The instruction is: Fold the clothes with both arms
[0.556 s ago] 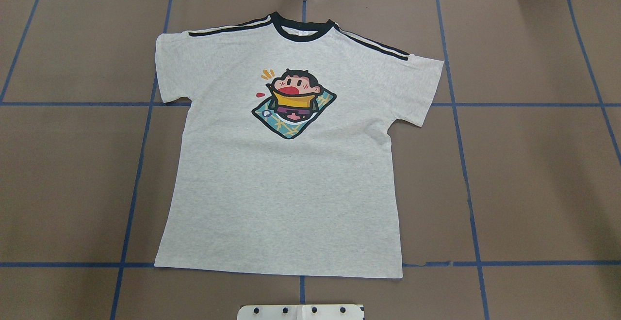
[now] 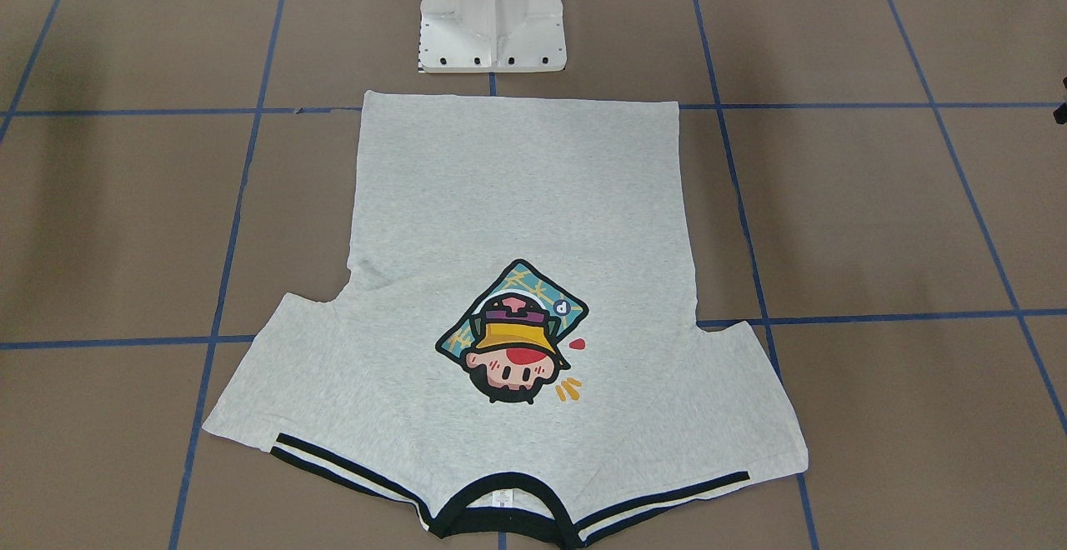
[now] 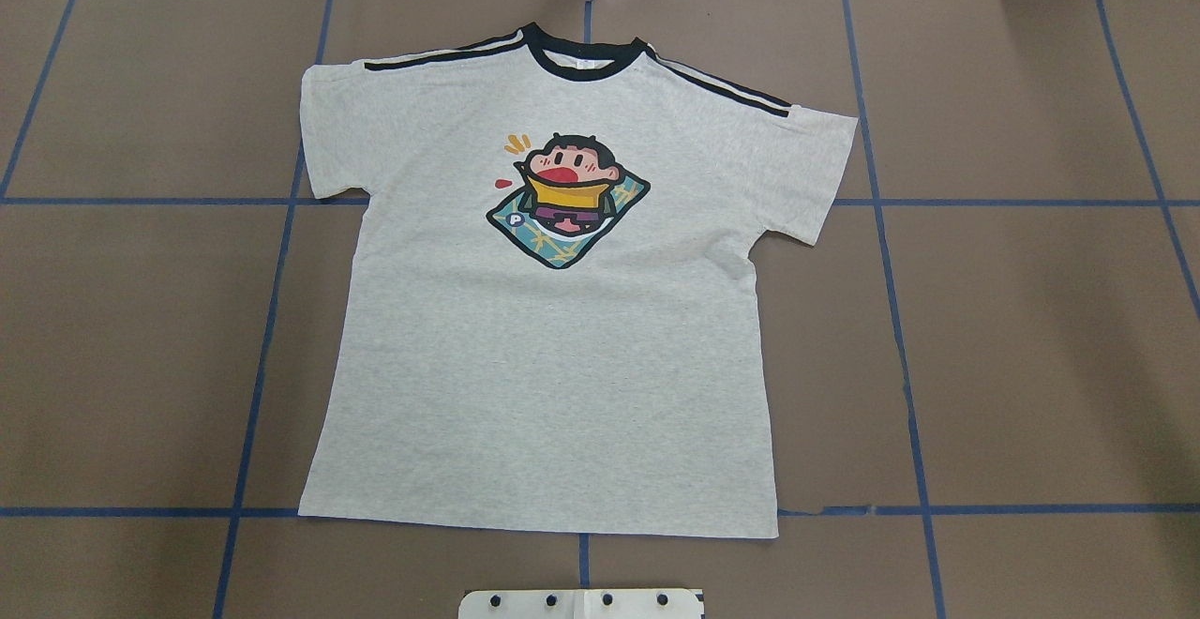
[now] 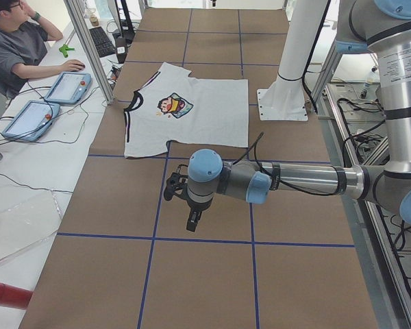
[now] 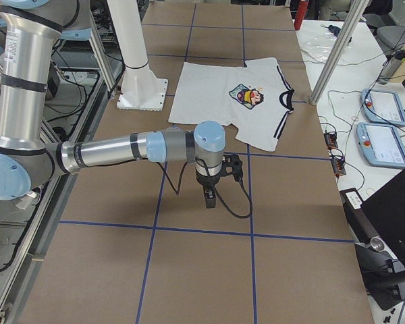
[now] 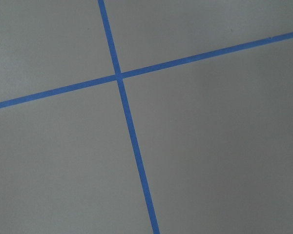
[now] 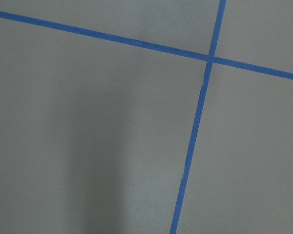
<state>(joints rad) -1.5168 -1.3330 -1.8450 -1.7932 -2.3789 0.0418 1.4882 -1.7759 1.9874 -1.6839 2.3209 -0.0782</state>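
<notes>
- Here, the T-shirt [image 3: 553,366] lies flat in the middle of the table [image 3: 1031,338], with its cartoon print [image 3: 567,202] facing up.
- Its long axis runs straight away from the white pedestal [image 2: 492,8]. The hem [image 3: 539,520] is nearest the pedestal and the black collar [image 3: 583,61] is at the far end.
- The left pincer [image 4: 192,225] hangs over bare table, well apart from the shirt; I cannot tell how far it is open.
- The right pincer [image 5: 210,201] hangs over bare table at the opposite end, and I cannot tell its opening either.
</notes>
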